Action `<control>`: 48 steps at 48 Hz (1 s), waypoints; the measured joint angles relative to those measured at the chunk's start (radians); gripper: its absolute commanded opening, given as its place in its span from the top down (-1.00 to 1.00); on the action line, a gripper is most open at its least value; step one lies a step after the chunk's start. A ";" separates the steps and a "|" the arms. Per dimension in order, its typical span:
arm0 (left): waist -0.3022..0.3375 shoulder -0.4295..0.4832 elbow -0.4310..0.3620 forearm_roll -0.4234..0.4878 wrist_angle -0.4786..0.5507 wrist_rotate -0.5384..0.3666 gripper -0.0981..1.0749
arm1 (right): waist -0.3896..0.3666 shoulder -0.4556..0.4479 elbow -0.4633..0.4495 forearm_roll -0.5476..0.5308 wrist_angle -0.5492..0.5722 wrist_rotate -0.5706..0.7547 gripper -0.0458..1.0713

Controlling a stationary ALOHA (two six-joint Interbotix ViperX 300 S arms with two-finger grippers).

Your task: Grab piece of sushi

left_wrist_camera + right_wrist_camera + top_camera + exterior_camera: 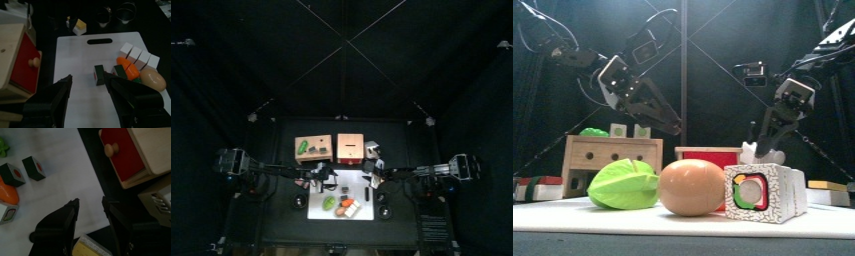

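Left gripper (90,82) agape over sushi (100,75)

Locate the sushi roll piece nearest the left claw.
In the left wrist view, the dark sushi roll piece stands on the white cutting board, just ahead of the open left claw, beside the orange carrot.

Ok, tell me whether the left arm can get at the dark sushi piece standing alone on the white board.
Probably yes. The left tool hangs open well above the white board, and the dark sushi piece stands apart from the other food with bare board around it. Nothing lies between the jaws and it.
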 measured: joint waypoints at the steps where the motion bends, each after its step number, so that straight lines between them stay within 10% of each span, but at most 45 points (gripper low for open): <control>1: -0.005 0.008 -0.005 -0.008 0.005 0.002 -0.67 | -0.002 0.000 0.000 0.000 0.000 0.000 -0.51; 48: 0.003 0.209 -0.140 -0.078 0.107 0.003 -0.66 | -0.002 0.000 0.000 0.002 0.000 0.000 -0.51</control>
